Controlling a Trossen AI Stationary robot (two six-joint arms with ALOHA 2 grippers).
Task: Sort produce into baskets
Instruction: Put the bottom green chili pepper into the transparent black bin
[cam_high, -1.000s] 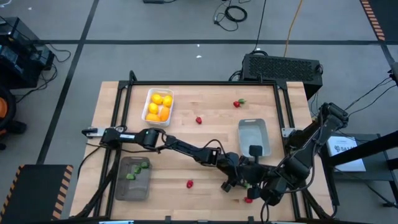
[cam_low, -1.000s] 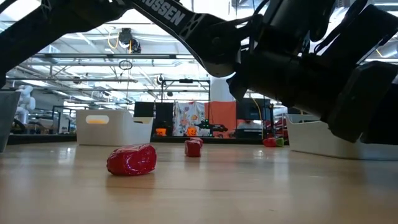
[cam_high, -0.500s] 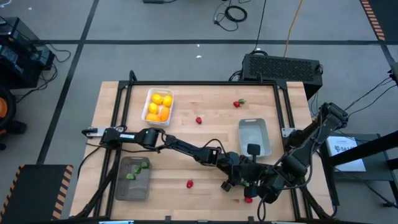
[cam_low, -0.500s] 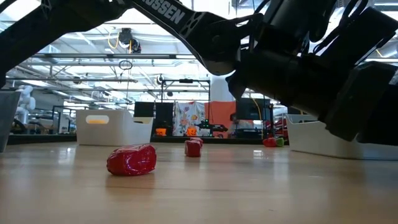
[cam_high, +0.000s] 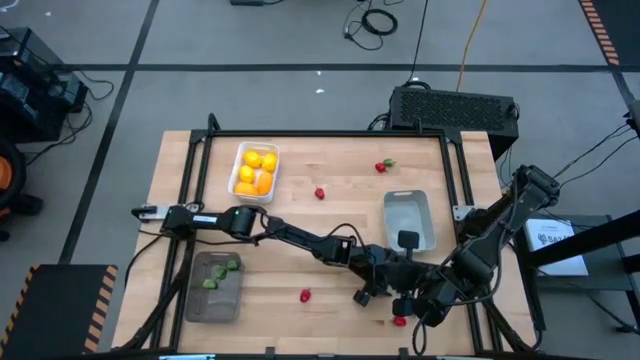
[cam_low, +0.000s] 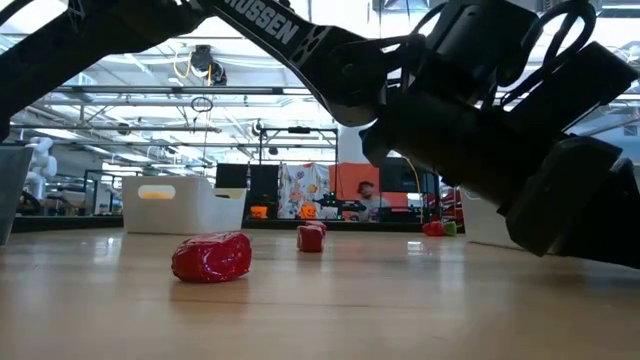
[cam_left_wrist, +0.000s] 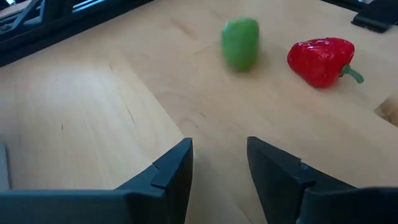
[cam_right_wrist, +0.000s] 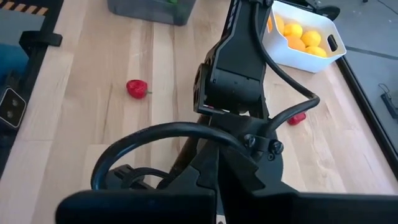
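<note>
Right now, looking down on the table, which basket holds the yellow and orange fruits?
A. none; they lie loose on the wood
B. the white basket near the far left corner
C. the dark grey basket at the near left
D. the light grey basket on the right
B: the yellow and orange fruits sit heaped inside the white basket, while the light grey basket shows no fruit and the dark grey basket holds only green pieces.

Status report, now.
Left gripper open, empty, low over table. Right gripper shut, close beside. Green piece and red pepper loose ahead, nothing between.
</note>
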